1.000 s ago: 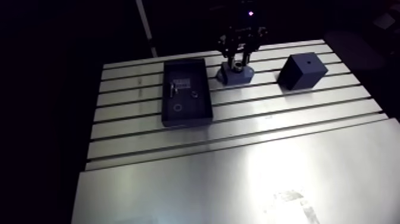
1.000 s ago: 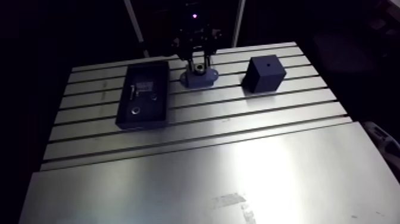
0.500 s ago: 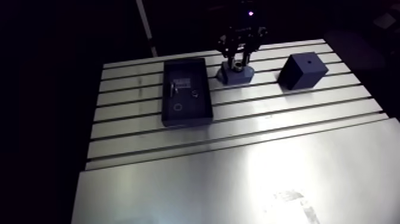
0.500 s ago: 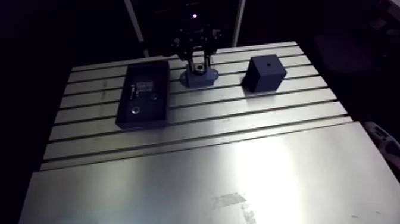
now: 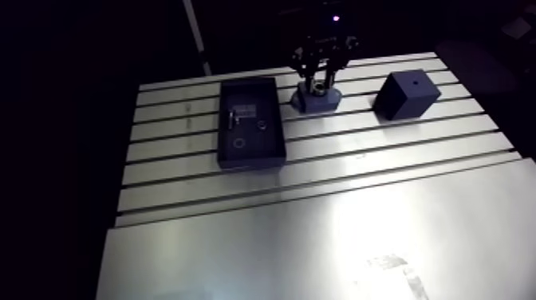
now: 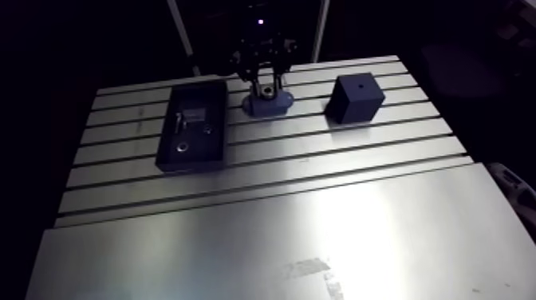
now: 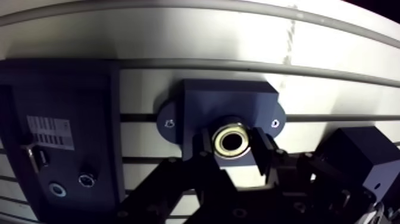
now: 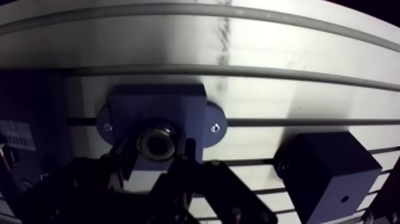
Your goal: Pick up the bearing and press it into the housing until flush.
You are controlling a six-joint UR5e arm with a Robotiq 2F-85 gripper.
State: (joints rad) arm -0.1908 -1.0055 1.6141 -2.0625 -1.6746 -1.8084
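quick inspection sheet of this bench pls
surface: slotted table, bare metal, glare near the front
job's things: bearing at the bore of the housing, cannot tell if it is flush; housing sits flat on the table
clutter: tray beside the housing, holding a label and small parts; cube on the housing's other side, hole in its top
gripper: gripper over the housing, fingers closed on the bearing
cables: nothing seen
surroundings: dark, upright poles behind the table, pale object at the right edge
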